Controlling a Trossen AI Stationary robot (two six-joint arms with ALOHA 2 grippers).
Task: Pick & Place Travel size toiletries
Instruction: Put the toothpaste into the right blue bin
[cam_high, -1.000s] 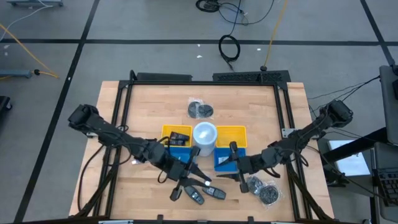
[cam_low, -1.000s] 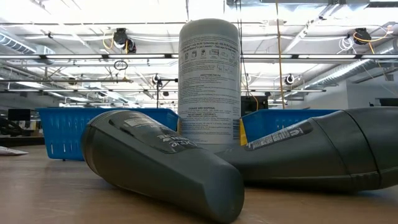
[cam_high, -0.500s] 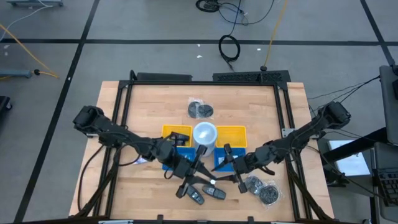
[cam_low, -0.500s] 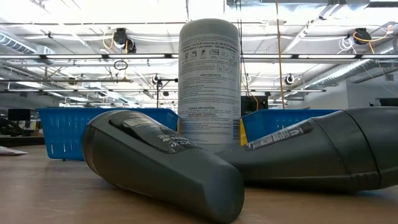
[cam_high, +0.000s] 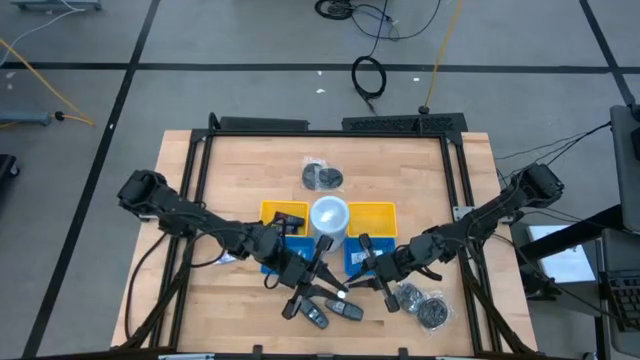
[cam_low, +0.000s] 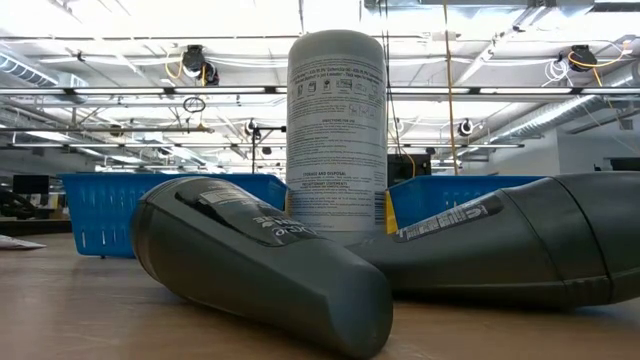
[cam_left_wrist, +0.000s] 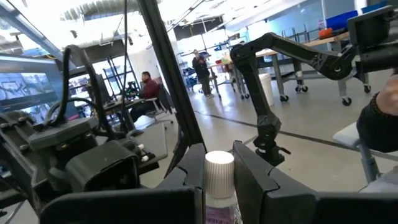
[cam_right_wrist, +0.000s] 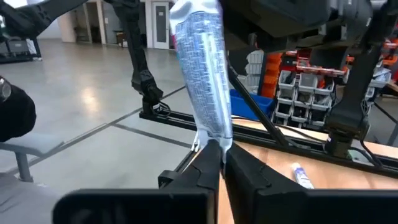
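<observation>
On the left of the high view, the left arm reaches in over the light wooden table (cam_high: 400, 180) toward its front middle. The left gripper (cam_high: 322, 277) is clenched on a small clear tube with a white cap (cam_left_wrist: 219, 180); the left wrist view shows the cap rising between the two dark fingers (cam_left_wrist: 258, 180), which press against the tube's sides. In the high view the tube is only a pale speck (cam_high: 342, 291) between the two grippers, above the table and just in front of the bins.

Below it, two dark grey oblong plastic gadgets (cam_high: 330, 312) lie on the table near its front edge. In the low view they fill the foreground.

At the middle stands a tall white cylindrical canister with a printed label (cam_high: 329, 217), upright between two blue plastic bins with yellow bins behind them. Beyond the canister, toward the far edge, lies a clear bag of dark round bits (cam_high: 322, 177).

To the right, the right gripper (cam_high: 362, 272) meets the left one over the table front. Its fingers (cam_right_wrist: 208, 165) are pinched together on the flat crimped end of the same tube (cam_right_wrist: 202, 74), so both grippers seem to hold it at once, though the high view is too small to confirm the contact. A second small white tube (cam_right_wrist: 302, 175) lies on the table behind it. Two more bags of grey metal bits (cam_high: 422, 305) sit by the front right corner.
</observation>
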